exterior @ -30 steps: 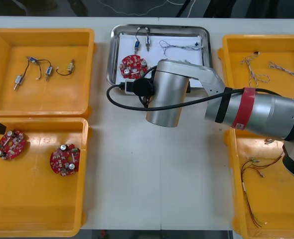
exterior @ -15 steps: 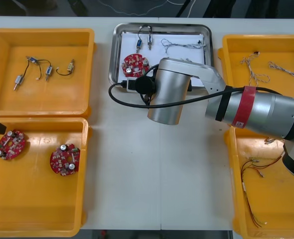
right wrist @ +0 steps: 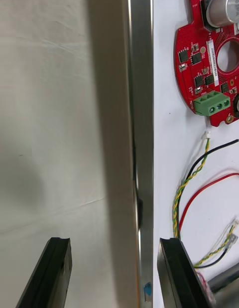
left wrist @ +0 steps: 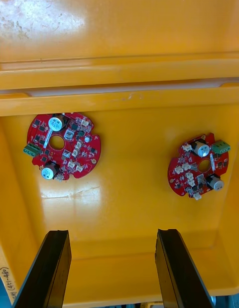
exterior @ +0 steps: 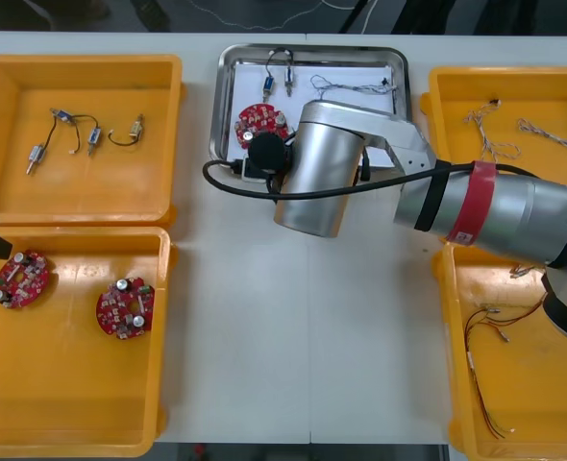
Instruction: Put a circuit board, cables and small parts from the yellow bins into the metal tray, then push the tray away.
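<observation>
The metal tray [exterior: 222, 96] lies at the table's far middle, white inside. In it are a round red circuit board [exterior: 260, 122], a black cable with small metal parts [exterior: 276, 72] and a twisted blue and white cable [exterior: 351, 88]. My right arm [exterior: 312, 182] reaches over the tray's near edge. In the right wrist view my right gripper [right wrist: 114, 273] is open, one finger on each side of the tray's rim [right wrist: 142, 88], with the board [right wrist: 209, 64] and a red and yellow cable [right wrist: 199, 178] beyond. My left gripper [left wrist: 112, 268] hangs open over two boards [left wrist: 62, 146] [left wrist: 199, 166].
The far left yellow bin [exterior: 82, 187] holds black cables with small metal parts. Two circuit boards lie in the near left bin [exterior: 72, 394]. Twisted cables lie in the far right bin [exterior: 505, 77], red and yellow cables in the near right bin [exterior: 543, 423].
My right gripper has opened. The tray with its contents has slid a little away from me. The right wrist has shifted slightly left. The left arm has not moved.
</observation>
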Controlling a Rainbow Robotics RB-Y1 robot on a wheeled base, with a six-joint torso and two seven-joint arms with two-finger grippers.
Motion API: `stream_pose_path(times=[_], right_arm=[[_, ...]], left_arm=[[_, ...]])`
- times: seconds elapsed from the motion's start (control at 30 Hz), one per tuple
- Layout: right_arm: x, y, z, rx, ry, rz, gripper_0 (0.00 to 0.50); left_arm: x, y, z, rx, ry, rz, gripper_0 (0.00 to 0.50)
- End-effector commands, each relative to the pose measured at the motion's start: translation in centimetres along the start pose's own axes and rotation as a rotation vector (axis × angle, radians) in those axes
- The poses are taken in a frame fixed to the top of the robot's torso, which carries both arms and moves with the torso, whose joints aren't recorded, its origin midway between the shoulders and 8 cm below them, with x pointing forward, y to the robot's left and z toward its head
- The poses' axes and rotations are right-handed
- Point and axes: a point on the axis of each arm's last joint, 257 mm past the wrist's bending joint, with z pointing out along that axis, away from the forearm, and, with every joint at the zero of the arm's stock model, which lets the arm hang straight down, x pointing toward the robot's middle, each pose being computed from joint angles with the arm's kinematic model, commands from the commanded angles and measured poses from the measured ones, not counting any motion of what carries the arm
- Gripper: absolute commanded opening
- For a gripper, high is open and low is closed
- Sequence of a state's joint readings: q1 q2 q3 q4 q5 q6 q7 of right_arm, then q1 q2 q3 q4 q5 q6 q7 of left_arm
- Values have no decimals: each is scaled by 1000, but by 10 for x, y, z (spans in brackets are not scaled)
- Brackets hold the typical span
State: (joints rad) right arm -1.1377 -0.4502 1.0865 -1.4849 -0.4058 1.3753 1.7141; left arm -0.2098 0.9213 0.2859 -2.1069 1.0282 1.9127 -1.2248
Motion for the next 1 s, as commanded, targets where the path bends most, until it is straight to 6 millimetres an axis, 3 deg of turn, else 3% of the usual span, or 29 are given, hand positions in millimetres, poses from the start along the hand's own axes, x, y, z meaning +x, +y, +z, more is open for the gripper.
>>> stream_pose_path(times=[0.03,0.33,0.53,0.73,0.83,1.0], right_arm=[[-33,-13,-50,-8,-76,22,500],[-3,13,-92,-98,-34,108,500],[36,28,-119,-164,-9,235,500],[48,9,-145,-146,-127,406,500],[64,1,-154,-134,-162,501,500],[120,0,-156,-152,-144,727,500]], left_arm=[[0,1,-5,-5,-22,5,500],[0,1,-5,-5,-22,5,500],[0,1,-5,-5,-22,5,500],[0,1,-5,-5,-22,5,500],[0,1,-5,-5,-22,5,500],[0,1,-5,-5,-22,5,500]])
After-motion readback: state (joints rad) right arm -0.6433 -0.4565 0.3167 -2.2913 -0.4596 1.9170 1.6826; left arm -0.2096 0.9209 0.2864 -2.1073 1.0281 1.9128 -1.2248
